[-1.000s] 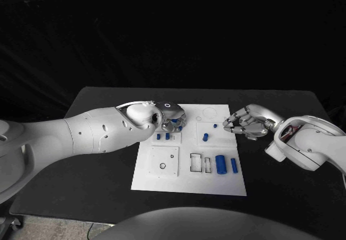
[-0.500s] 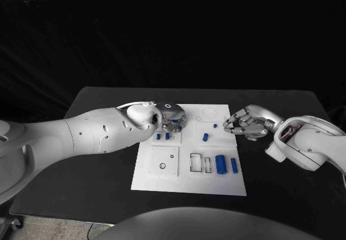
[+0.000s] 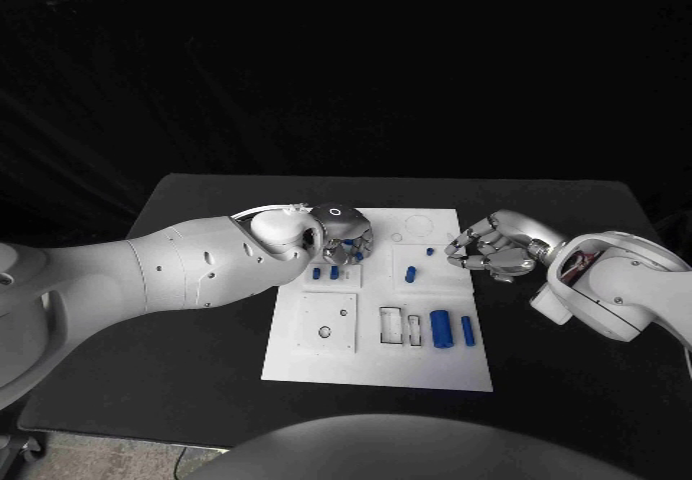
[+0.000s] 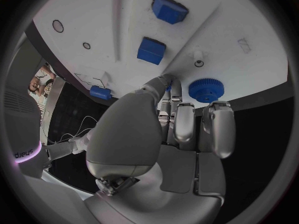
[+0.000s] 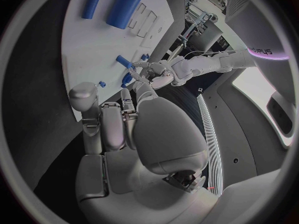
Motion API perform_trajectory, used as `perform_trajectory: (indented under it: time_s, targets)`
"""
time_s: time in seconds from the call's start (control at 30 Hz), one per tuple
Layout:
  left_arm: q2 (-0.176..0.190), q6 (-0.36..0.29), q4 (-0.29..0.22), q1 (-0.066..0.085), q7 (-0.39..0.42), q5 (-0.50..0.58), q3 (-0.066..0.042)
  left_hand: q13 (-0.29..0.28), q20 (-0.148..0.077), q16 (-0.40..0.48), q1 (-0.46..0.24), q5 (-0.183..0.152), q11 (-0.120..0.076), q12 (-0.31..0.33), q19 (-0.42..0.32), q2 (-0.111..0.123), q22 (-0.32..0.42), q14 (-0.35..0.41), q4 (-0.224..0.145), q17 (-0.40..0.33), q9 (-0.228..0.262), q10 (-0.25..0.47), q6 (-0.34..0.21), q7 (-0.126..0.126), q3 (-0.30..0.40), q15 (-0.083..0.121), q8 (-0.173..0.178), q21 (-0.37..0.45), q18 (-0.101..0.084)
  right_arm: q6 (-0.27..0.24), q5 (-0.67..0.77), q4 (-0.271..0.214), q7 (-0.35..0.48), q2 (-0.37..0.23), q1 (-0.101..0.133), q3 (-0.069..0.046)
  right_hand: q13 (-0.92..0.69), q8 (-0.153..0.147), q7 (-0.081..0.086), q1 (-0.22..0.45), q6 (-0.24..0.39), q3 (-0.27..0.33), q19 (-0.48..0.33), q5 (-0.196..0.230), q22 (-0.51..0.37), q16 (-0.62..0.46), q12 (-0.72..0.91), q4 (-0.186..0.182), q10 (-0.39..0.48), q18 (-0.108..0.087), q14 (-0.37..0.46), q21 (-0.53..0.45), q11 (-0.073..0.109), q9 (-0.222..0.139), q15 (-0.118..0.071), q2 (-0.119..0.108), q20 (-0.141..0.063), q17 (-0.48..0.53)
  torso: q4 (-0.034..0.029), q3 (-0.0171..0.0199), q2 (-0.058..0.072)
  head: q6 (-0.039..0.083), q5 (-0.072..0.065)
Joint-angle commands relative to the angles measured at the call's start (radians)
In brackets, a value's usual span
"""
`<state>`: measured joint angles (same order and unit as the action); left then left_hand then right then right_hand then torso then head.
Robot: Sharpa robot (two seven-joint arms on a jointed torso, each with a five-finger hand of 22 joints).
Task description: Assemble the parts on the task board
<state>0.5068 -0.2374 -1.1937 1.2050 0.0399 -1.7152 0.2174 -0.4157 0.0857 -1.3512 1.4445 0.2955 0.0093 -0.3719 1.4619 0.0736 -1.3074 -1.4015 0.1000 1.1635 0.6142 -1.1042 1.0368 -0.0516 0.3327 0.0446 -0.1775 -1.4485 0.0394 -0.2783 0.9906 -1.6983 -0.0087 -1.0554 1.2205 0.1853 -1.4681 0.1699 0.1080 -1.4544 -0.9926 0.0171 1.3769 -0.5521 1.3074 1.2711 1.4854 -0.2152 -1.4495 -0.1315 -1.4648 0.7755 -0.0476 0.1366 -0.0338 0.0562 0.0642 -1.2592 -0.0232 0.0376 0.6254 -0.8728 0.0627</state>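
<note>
The white task board [image 3: 329, 352] lies mid-table. My left hand [image 3: 343, 236] hovers over its far left part with its fingers curled. In the left wrist view a sliver of a small blue part [image 4: 168, 87] shows pinched between thumb and finger, right beside a blue gear [image 4: 206, 90] lying on the board. Two blue blocks [image 4: 151, 50] [image 4: 169, 9] stand in the board beyond the fingers. My right hand [image 3: 490, 248] hangs at the board's right edge, its fingers curled in on nothing. A thick blue cylinder [image 3: 441, 328] and a slimmer one [image 3: 467, 330] lie near the front right.
More small blue pieces stand on the board: a pair [image 3: 326, 272] under my left hand, one [image 3: 411, 274] in the middle and a tiny one [image 3: 430, 251] near my right hand. Rectangular slots [image 3: 394, 325] and a square plate [image 3: 329, 321] sit at the board's front. Black table [image 3: 188, 350] surrounds the board.
My right hand has stayed at the board's right edge. My left hand stays where it was.
</note>
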Motion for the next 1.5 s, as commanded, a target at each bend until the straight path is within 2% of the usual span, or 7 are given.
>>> perform_trajectory:
  time_s: [0.03, 0.2, 0.37, 0.53, 0.7, 0.93, 1.5]
  targets:
    - [0.011, -0.051, -0.011, 0.000, 0.019, 0.004, -0.001, 0.019, -0.007, 0.007, -0.015, 0.002, -0.002, 0.023, 0.033, 0.000, -0.224, -0.008, -0.005, -0.006, 0.024, -0.024, 0.030, -0.014, 0.008, 0.000, -0.006, -0.005, -0.009, 0.013, 0.002, -0.001, -0.006, -0.001, -0.001, 0.000, 0.011, 0.006, -0.001, -0.009, -0.009, -0.005, -0.007, -0.005, 0.093, -0.007, -0.004, -0.001, -0.023, 0.003, -0.005, -0.003, 0.020, -0.001, -0.007, 0.002, 0.003, 0.001, -0.0004, -0.0002, 0.000, 0.000, -0.002]
    - [0.043, -0.069, -0.038, 0.007, 0.003, 0.017, -0.010, 0.037, -0.008, 0.013, -0.020, -0.003, -0.002, 0.046, 0.033, 0.005, -0.223, -0.008, -0.004, -0.016, 0.023, -0.038, 0.035, -0.013, 0.012, 0.000, -0.004, -0.005, -0.009, 0.017, 0.002, 0.000, -0.008, -0.002, -0.001, 0.000, 0.013, 0.006, -0.001, -0.009, -0.009, -0.005, -0.008, -0.005, 0.092, -0.008, -0.005, -0.001, -0.021, 0.002, -0.005, -0.007, 0.020, -0.001, -0.007, 0.002, 0.003, 0.003, -0.0005, 0.0001, -0.001, 0.000, -0.004]
    - [0.077, -0.048, -0.059, 0.032, -0.024, 0.051, -0.015, 0.060, -0.009, 0.015, -0.027, -0.011, 0.001, 0.082, 0.033, 0.010, -0.223, -0.010, -0.001, -0.019, 0.017, -0.038, 0.033, -0.013, 0.015, -0.002, 0.005, -0.004, -0.009, 0.021, 0.002, 0.002, -0.010, -0.002, -0.001, 0.000, 0.015, 0.006, 0.000, -0.010, -0.009, -0.006, -0.010, -0.005, 0.090, -0.012, -0.007, -0.001, -0.019, 0.001, -0.003, -0.014, 0.020, -0.001, -0.007, 0.002, 0.003, 0.006, -0.0004, -0.0002, -0.001, 0.000, -0.002]
    - [0.107, -0.001, -0.070, 0.057, -0.040, 0.113, -0.016, 0.074, -0.010, 0.019, -0.030, -0.023, 0.004, 0.103, 0.032, 0.012, -0.223, -0.008, 0.001, -0.024, 0.009, -0.045, 0.032, -0.015, 0.017, -0.004, 0.014, -0.002, -0.009, 0.025, 0.002, 0.005, -0.013, -0.001, -0.002, 0.000, 0.017, 0.006, 0.000, -0.010, -0.009, -0.006, -0.011, -0.005, 0.089, -0.014, -0.009, -0.001, -0.017, 0.000, -0.002, -0.018, 0.020, -0.001, -0.007, 0.002, 0.003, 0.008, -0.0014, 0.0000, -0.003, 0.000, -0.002]
    - [0.123, 0.040, -0.075, 0.067, -0.044, 0.142, -0.012, 0.086, -0.010, 0.023, -0.032, -0.040, 0.006, 0.121, 0.028, 0.012, -0.221, -0.004, 0.006, -0.032, 0.000, -0.048, 0.029, -0.016, 0.019, -0.005, 0.024, 0.003, -0.007, 0.028, 0.002, 0.010, -0.014, 0.002, -0.004, 0.000, 0.020, 0.006, 0.000, -0.011, -0.009, -0.007, -0.014, -0.005, 0.088, -0.018, -0.011, 0.000, -0.015, 0.000, -0.001, -0.024, 0.020, -0.001, -0.006, 0.002, 0.003, 0.012, -0.0006, -0.0006, -0.001, 0.000, 0.001]
    - [0.127, 0.043, -0.081, 0.060, -0.043, 0.143, -0.004, 0.090, -0.010, 0.026, -0.032, -0.044, 0.006, 0.128, 0.026, 0.012, -0.220, -0.001, 0.007, -0.037, -0.003, -0.047, 0.027, -0.015, 0.019, -0.005, 0.029, 0.006, -0.007, 0.031, 0.002, 0.011, -0.016, 0.005, -0.007, 0.000, 0.022, 0.006, 0.000, -0.012, -0.009, -0.009, -0.015, -0.005, 0.087, -0.020, -0.013, 0.000, -0.012, -0.001, 0.001, -0.027, 0.020, -0.001, -0.006, 0.002, 0.003, 0.014, 0.0005, -0.0005, 0.001, 0.000, 0.004]
    - [0.124, 0.022, -0.077, 0.033, -0.057, 0.070, -0.002, 0.091, -0.010, 0.030, -0.033, -0.049, 0.005, 0.131, 0.024, 0.014, -0.219, 0.002, 0.007, -0.043, -0.005, -0.051, 0.030, -0.014, 0.018, -0.005, 0.030, 0.010, -0.006, 0.041, 0.002, 0.013, -0.020, 0.007, -0.009, 0.000, 0.028, 0.005, 0.001, -0.013, -0.009, -0.012, -0.019, -0.005, 0.085, -0.025, -0.018, 0.001, -0.007, -0.002, 0.003, -0.038, 0.019, -0.002, -0.006, 0.002, 0.003, 0.018, 0.0001, -0.0001, -0.001, 0.000, 0.001]
